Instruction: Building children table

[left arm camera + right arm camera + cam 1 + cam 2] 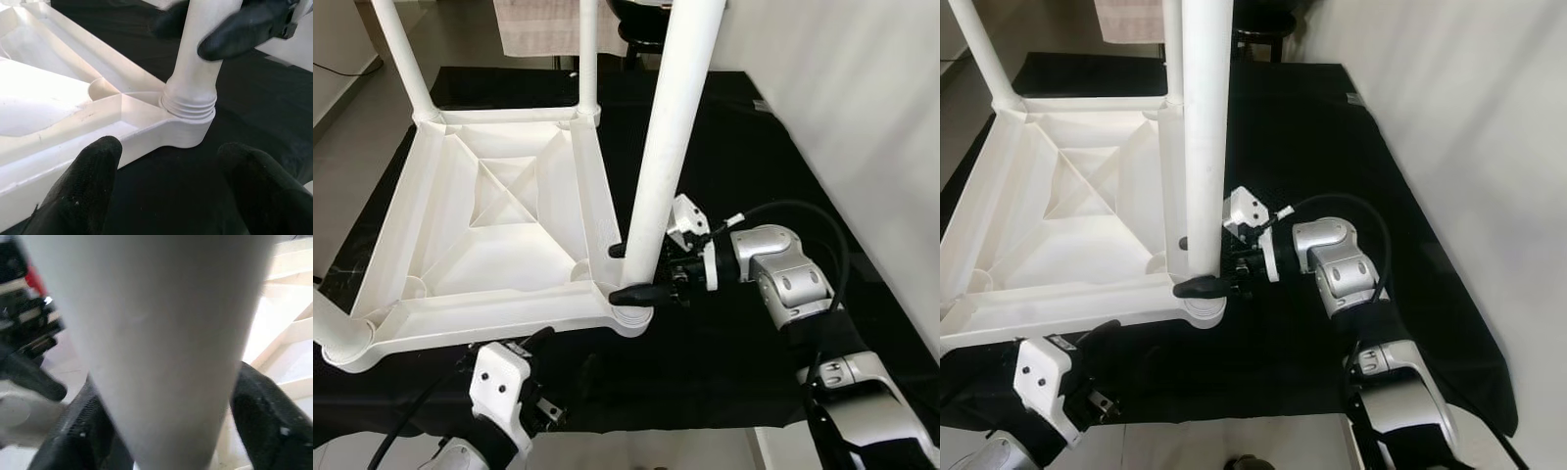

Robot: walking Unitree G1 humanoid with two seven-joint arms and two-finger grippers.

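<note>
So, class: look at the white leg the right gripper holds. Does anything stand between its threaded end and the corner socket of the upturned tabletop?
Nothing visible does. The right gripper is shut on the white leg, whose threaded end already sits in the corner socket of the tabletop. The left gripper hovers open, short of that corner, touching nothing.

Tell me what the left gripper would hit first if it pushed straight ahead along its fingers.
Probably the tabletop's corner socket, where the leg is screwed in. The open left gripper points right at it over black cloth, though depth is hard to judge.
</note>
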